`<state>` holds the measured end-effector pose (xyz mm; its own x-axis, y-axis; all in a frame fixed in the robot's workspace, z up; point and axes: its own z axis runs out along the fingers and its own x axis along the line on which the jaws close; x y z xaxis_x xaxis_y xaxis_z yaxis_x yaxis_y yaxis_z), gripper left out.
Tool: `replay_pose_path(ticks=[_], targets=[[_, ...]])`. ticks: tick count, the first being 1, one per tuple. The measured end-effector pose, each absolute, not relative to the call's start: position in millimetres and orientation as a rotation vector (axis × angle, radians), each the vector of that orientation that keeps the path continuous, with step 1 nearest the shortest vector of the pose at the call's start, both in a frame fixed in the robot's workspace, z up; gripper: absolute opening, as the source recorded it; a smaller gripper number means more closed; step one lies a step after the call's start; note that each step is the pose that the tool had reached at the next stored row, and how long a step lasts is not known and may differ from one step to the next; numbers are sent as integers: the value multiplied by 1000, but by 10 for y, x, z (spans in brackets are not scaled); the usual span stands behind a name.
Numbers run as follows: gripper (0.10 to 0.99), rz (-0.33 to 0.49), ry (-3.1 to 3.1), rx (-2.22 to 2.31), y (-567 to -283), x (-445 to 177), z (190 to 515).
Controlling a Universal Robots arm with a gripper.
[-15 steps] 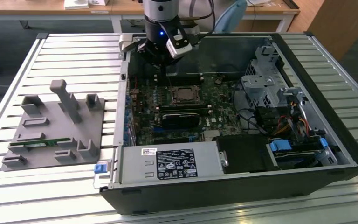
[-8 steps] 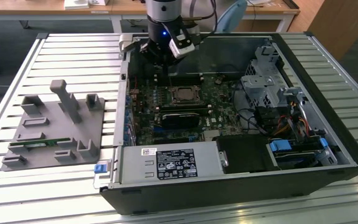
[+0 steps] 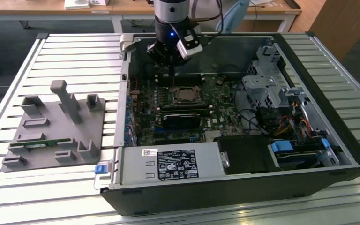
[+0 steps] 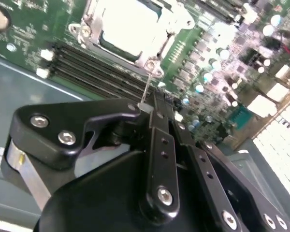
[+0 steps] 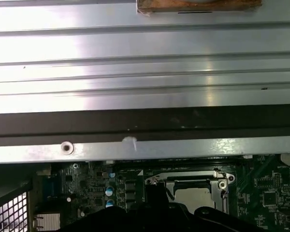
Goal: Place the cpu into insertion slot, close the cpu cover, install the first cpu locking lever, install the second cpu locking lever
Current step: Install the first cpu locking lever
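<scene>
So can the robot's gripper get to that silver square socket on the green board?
Probably yes. The gripper hangs just beside the insertion slot inside the open computer case, with nothing between them. It looks shut on the thin locking lever at the slot's corner.

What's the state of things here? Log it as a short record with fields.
cpu: seated, under cover
cover: down over cpu
lever: thin wire, free end at gripper's tips
gripper: shut on lever, beside cover
case: open, on slatted table
fixture: grey, on table, at the exterior view's left of case
</scene>
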<state>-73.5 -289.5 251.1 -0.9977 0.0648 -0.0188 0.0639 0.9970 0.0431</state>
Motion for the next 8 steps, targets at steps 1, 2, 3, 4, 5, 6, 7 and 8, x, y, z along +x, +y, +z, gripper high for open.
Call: replay_pose_path(ticks=[1,2,3,4,5,6,7,8], targets=[[106,66,3121,100,-2895,-691,2510],[106,67,3122,100,-2895,-656,2507],[106,67,3123,99,-2895,-633,2504],[106,67,3124,99,-2895,-608,2502],[106,67,3124,99,-2895,-592,2499],[106,67,3124,99,-2895,-584,2496],[106,72,3124,100,-2896,-582,2494],[106,85,3124,100,-2896,-581,2492]])
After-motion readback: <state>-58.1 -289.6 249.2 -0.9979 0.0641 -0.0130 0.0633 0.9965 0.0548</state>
